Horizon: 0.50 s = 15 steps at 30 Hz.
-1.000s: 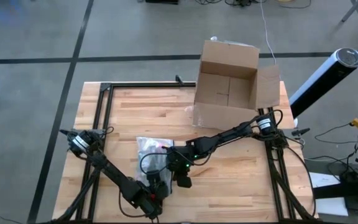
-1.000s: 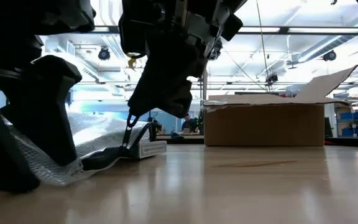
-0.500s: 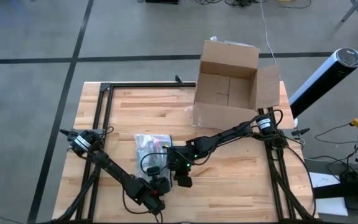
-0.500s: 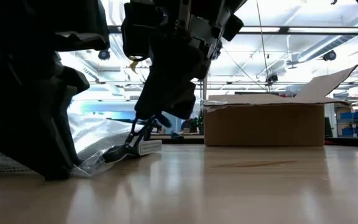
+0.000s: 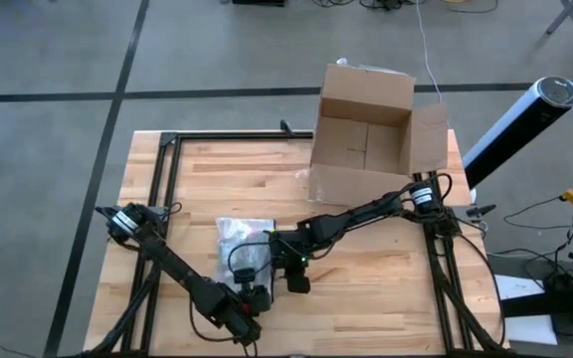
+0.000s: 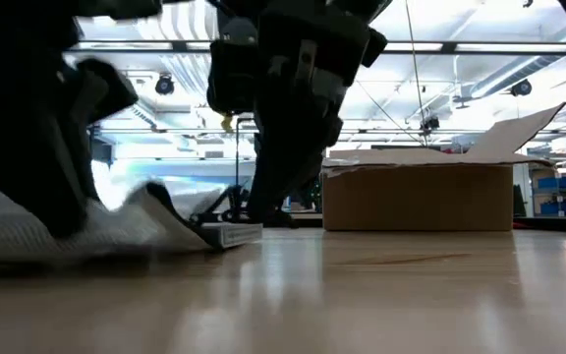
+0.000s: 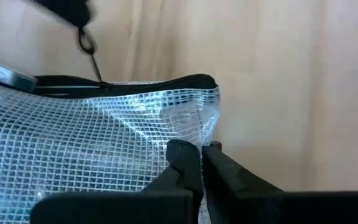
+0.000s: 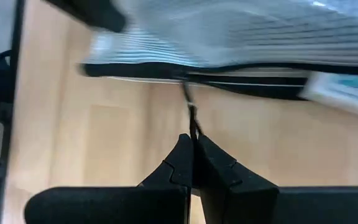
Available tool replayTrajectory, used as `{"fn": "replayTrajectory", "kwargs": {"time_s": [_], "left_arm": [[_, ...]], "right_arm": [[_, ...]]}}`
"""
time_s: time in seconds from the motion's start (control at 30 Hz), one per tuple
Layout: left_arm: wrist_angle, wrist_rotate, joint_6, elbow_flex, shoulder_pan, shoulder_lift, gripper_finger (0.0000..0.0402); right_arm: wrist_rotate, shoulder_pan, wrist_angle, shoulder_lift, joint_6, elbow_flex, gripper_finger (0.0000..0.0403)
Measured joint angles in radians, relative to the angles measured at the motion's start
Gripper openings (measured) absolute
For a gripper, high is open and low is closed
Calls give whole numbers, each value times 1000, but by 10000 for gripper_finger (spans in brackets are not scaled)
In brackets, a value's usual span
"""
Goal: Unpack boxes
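Seen from above, the left hand (image 5: 250, 298) is sitting at about 7 o'clock on the pale wooden bench (image 5: 217, 179), its fingers (image 7: 185, 163) closed tight on the corner of the flat translucent mesh zip pouch (image 5: 243, 239), which is lying just toward 12 o'clock from it. In the left wrist view the woven corner is puckering between the two pads

Just to its 3 o'clock side, the right hand (image 5: 288, 267) is pinching the thin dark zipper pull (image 8: 191, 118) of the same pouch, jaws fully closed on it; the pull is hanging from the black zip line running along the pouch's edge

The brown corrugated cardboard shipping box (image 5: 366, 139) is standing open at about 1 o'clock on the bench, flaps splayed, well apart from both hands and apparently empty inside. The right arm is the nearer one to it

The likely next move is drawing the zipper open, so what matters is this: the zip line is running crosswise between the two hands, with the left hand anchoring one end and the right hand free to pull along that long axis, away from the left
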Motion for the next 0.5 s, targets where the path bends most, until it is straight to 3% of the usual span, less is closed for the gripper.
{"fn": "replayTrajectory", "kwargs": {"time_s": [0.5], "left_arm": [[-6, 76, 11, 14, -67, -63, 0]], "right_arm": [[35, -86, -67, -1, -72, 0, 0]]}}
